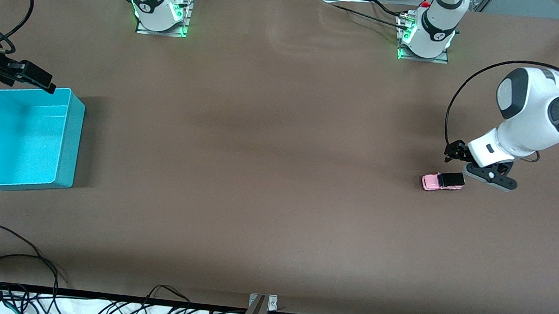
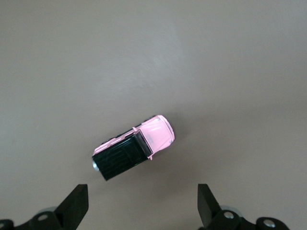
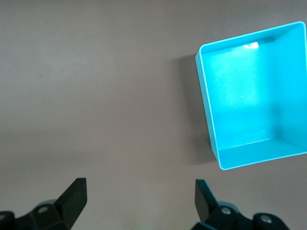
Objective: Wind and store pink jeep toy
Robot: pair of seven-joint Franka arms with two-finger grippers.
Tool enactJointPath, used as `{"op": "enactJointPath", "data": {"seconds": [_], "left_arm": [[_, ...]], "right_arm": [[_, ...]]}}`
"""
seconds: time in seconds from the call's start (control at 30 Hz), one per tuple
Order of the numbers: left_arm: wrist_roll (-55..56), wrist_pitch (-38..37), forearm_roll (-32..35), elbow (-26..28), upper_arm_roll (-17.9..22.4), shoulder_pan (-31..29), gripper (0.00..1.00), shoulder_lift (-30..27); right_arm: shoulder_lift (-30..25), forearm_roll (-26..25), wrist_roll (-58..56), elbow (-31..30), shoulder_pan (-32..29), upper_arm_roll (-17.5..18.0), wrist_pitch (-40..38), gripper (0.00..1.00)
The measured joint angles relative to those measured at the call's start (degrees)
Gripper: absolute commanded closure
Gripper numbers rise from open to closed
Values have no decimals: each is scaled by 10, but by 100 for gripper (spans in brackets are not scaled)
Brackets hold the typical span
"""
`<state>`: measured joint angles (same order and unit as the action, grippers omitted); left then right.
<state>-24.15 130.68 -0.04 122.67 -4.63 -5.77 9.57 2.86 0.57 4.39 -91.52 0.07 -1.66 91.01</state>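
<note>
The pink jeep toy (image 1: 442, 182) (image 2: 134, 148) stands on its wheels on the brown table, toward the left arm's end, with its black rear roof pointing at the left gripper. My left gripper (image 1: 479, 166) (image 2: 141, 197) hangs well above the table just beside the jeep's rear. Its fingers are open and nothing is between them. The turquoise bin (image 1: 72, 135) (image 3: 205, 103) stands empty at the right arm's end. My right gripper (image 1: 36, 78) (image 3: 139, 189) waits open over the table beside the bin's corner farthest from the front camera.
The two arm bases (image 1: 160, 5) (image 1: 426, 31) stand along the table's edge farthest from the front camera. Loose black cables (image 1: 11, 265) and a metal bracket (image 1: 262, 303) lie at the nearest edge. Bare brown tabletop (image 1: 260, 150) stretches between the jeep and the bin.
</note>
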Motion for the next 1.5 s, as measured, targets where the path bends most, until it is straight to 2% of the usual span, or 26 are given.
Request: {"op": "enactJointPath", "data": {"seconds": [0.33,0.5,0.63,0.83,1.4,1.43,1.47,1.5], "left_arm": [[-279,13,0,11,0,-1,0,30],[-434,55,0,17,0,-1,0,59],[-510,92,0,17,0,-2,0,88],[-564,121,0,17,1,-2,0,109],[-612,160,0,15,9,-27,0,143],[-612,161,0,15,9,-27,5,145],[-612,162,0,15,9,-27,20,148],[-612,164,0,15,9,-27,39,151]], "right_arm": [[4,0,0,0,0,0,1,0],[5,0,0,0,0,0,1,0],[5,0,0,0,0,0,1,0],[6,0,0,0,0,0,1,0],[2,0,0,0,0,0,1,0],[1,0,0,0,0,-1,1,0],[-1,0,0,0,0,-1,1,0],[-2,0,-1,0,0,-1,1,0]]}}
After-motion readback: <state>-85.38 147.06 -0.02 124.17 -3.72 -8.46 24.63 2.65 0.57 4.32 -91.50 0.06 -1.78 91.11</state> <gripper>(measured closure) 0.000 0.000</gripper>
